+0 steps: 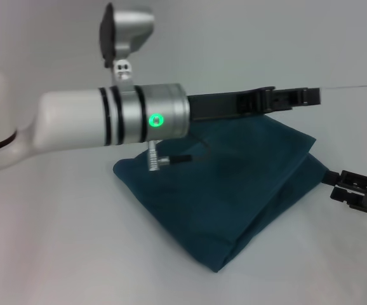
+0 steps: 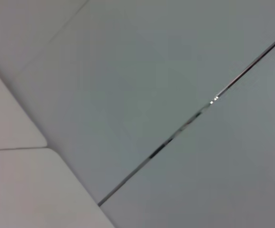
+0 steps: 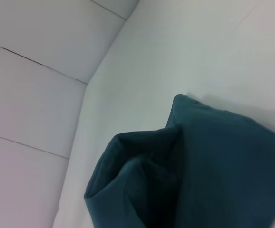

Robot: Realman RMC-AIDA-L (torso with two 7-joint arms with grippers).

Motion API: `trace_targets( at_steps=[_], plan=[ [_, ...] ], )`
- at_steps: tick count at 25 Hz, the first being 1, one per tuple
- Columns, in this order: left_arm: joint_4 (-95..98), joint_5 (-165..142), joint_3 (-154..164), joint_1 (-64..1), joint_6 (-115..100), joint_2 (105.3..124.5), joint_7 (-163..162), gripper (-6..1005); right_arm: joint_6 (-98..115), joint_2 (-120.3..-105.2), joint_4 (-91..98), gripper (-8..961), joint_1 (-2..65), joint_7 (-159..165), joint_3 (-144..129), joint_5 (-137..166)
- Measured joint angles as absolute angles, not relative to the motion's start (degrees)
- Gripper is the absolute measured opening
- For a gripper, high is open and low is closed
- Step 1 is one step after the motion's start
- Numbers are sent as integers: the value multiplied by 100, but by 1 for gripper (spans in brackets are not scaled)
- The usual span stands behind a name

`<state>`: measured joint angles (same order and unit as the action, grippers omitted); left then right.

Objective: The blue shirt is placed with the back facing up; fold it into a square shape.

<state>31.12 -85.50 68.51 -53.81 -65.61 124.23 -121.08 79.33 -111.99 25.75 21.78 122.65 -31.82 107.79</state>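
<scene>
Your blue shirt (image 1: 234,190) lies folded on the white tabletop (image 1: 63,241), a soft, matte teal bundle roughly diamond-shaped in the head view, one corner pointing toward you. In the right wrist view the shirt (image 3: 223,171) shows layered folds with a rounded, open pocket of cloth at one end. Your left pincer (image 1: 294,96) reaches across above the far edge of the shirt, its black fingers about half open and gripping nothing; the white and silver forearm with a green light crosses in front. Your right pincer (image 1: 343,187) sits low just beside the shirt's right edge, its fingers spread apart, and you cannot tell whether it touches the cloth
</scene>
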Motion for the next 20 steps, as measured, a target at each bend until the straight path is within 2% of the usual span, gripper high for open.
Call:
trace_targets(
  at_steps=[4,6,8,13,16,20],
  plan=[
    [3283,-8539,6614,-5032,-6712,12383,-12143,660,7932,-11162,2575,652,2180,12275,-3182,10776],
    [3378,-8535,6359,-4777,-6942,12346,-12233,705,7997,-11094,2594,652,2175,12297,-3182,10776],
    [3452,-8549,6043,-4424,-7223,12276,-12625,749,8134,-10950,2629,651,2187,12391,-3185,10840],
    [3400,-8721,5737,-3719,-7753,11989,-13864,861,8404,-10412,2685,650,2548,13165,-3190,11589],
    [3402,-9157,5183,-3372,-8240,12000,-14053,896,8556,-10115,2728,649,2935,13609,-3190,12098],
    [3392,-9578,4615,-3078,-8569,12037,-14056,923,8794,-9820,2743,648,3449,14110,-3191,12432]
  ],
)
